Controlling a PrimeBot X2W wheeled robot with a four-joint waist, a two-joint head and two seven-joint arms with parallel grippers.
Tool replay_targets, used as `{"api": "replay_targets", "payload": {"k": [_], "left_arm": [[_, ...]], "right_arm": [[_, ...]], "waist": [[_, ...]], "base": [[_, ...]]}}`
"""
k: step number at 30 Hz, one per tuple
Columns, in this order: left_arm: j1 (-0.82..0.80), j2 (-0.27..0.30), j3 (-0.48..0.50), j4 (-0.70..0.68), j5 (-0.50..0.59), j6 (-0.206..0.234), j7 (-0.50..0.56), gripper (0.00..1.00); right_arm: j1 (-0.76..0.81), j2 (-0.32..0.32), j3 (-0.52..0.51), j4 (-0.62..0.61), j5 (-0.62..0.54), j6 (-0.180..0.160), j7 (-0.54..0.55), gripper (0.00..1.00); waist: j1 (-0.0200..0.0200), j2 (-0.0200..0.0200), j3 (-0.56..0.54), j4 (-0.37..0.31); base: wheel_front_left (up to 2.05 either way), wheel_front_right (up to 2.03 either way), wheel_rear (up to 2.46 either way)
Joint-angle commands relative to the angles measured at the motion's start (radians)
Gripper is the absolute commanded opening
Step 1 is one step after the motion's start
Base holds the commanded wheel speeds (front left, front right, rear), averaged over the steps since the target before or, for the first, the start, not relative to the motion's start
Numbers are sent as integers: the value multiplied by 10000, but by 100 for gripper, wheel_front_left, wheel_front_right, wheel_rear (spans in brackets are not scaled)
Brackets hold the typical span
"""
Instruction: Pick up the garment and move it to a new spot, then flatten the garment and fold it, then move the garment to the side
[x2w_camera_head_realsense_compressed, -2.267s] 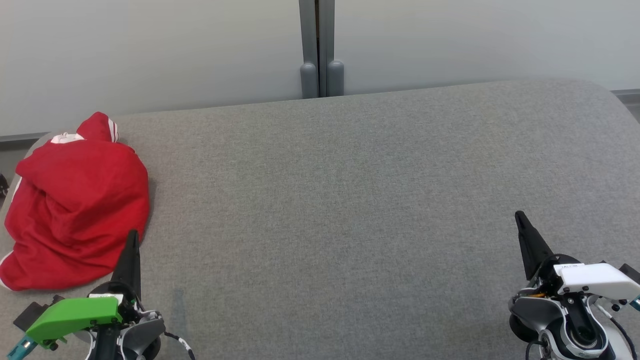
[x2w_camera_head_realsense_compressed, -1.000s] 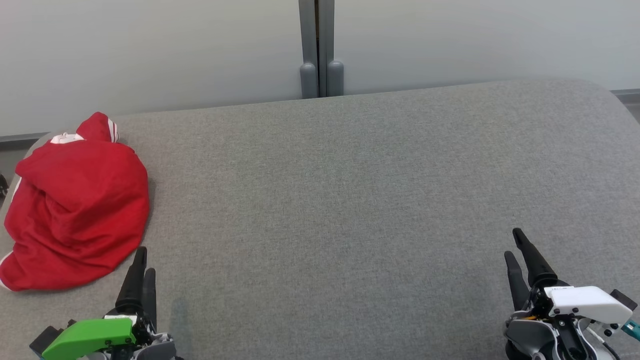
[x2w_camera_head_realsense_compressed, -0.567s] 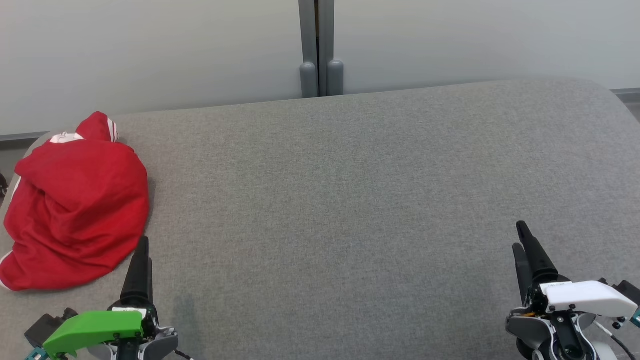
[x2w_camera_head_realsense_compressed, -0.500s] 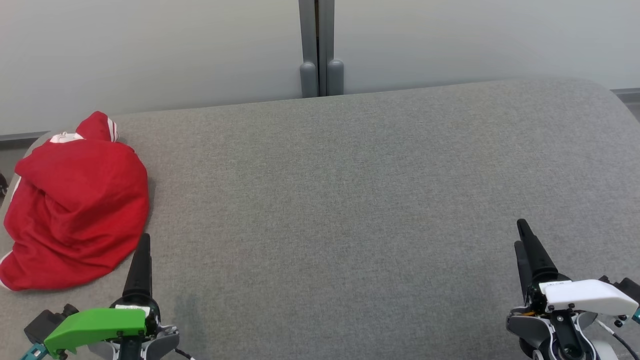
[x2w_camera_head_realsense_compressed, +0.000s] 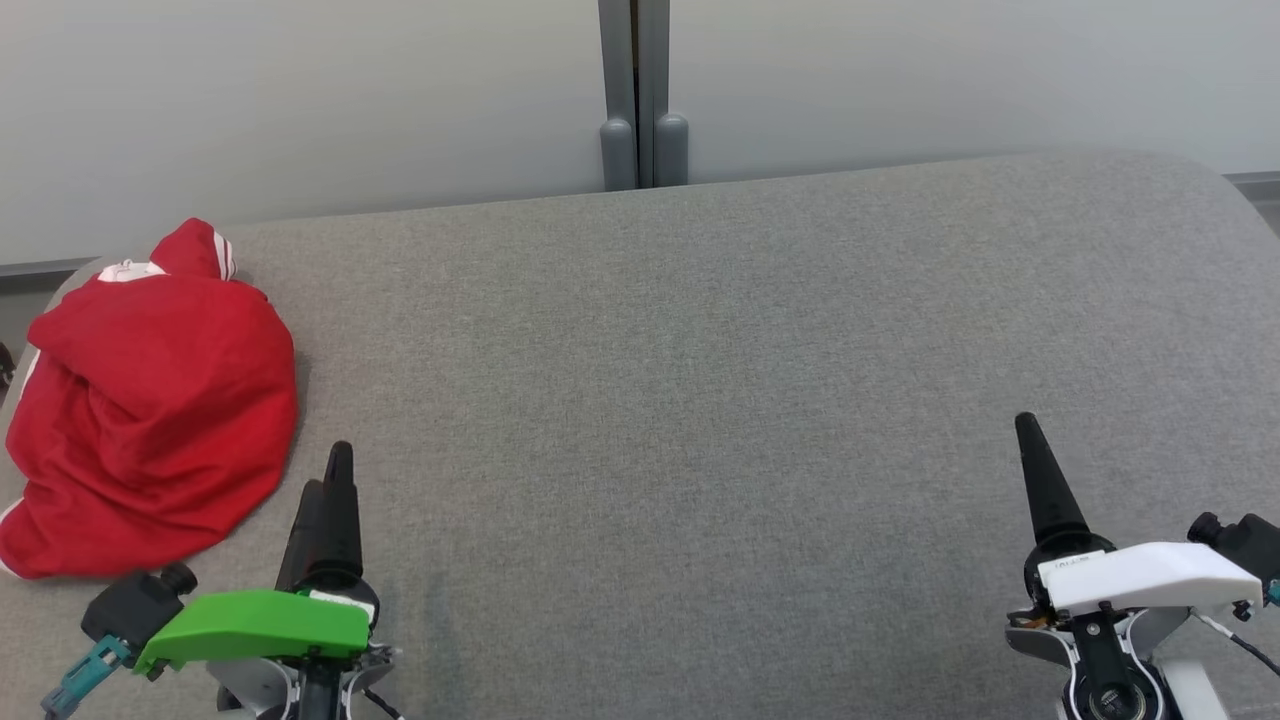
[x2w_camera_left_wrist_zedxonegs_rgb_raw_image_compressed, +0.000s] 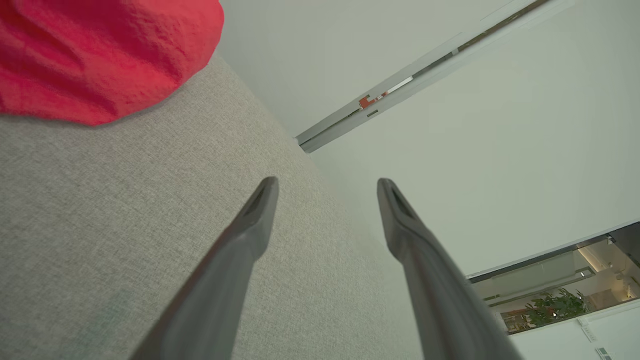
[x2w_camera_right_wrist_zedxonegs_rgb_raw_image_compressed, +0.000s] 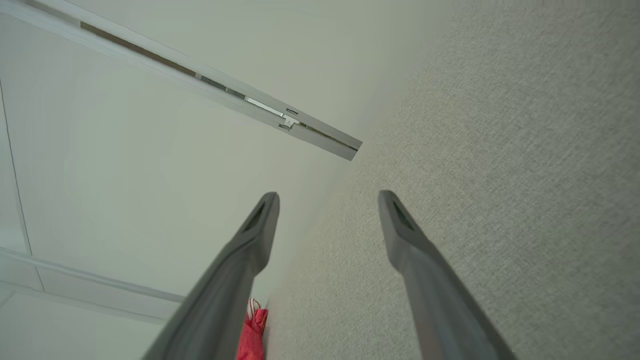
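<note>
The garment (x2w_camera_head_realsense_compressed: 150, 400) is red with white stripes and lies bunched in a heap at the far left of the grey fabric surface (x2w_camera_head_realsense_compressed: 700, 400); its edge fills the upper left of the left wrist view (x2w_camera_left_wrist_zedxonegs_rgb_raw_image_compressed: 100, 55), and a sliver of it (x2w_camera_right_wrist_zedxonegs_rgb_raw_image_compressed: 252, 335) peeks out in the right wrist view. My left gripper (x2w_camera_head_realsense_compressed: 330, 470) hovers just right of the heap's near edge, open and empty, its fingers (x2w_camera_left_wrist_zedxonegs_rgb_raw_image_compressed: 250, 235) apart. Far from the garment, at the lower right, my right gripper (x2w_camera_head_realsense_compressed: 1030, 430) is open too, with nothing between its fingers (x2w_camera_right_wrist_zedxonegs_rgb_raw_image_compressed: 400, 235).
A pale wall with a grey vertical post (x2w_camera_head_realsense_compressed: 637, 95) stands behind the surface's far edge. The surface rounds off at the right end (x2w_camera_head_realsense_compressed: 1215, 190). Between the two grippers the grey fabric stretches wide.
My left gripper has shifted right and forward, away from the heap's edge. The right gripper has moved forward a little. The garment lies as before.
</note>
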Motion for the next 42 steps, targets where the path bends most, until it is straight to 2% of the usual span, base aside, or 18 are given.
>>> {"api": "replay_targets", "payload": {"k": [1, 9, 18, 30, 42], "left_arm": [[-23, 63, -88, -232, 464, 127, -122, 100], [13, 74, -421, -275, 2412, 368, -404, 100], [231, 190, -762, -177, 4088, 720, -681, 100], [365, 257, -1054, -24, 5465, 1129, -1033, 100], [443, 245, -1235, 153, 6541, 1277, -1330, 100]], "right_arm": [[17, -59, 89, -269, -508, 2, -121, 100], [107, -68, 333, -327, -1946, 3, -395, 100], [156, -78, 487, -256, -3276, 3, -684, 100], [210, -90, 773, -150, -5107, 4, -1025, 100], [227, -100, 889, 136, -6555, 4, -1326, 100]], "waist": [[0, -1, 7, 1], [0, -1, 19, -3], [0, -1, -1, -6], [0, -1, -26, 34], [0, -1, -40, 53]], "base": [[0, 0, 0], [0, 0, 0], [0, 0, 0], [0, 0, 0], [0, 0, 0]]}}
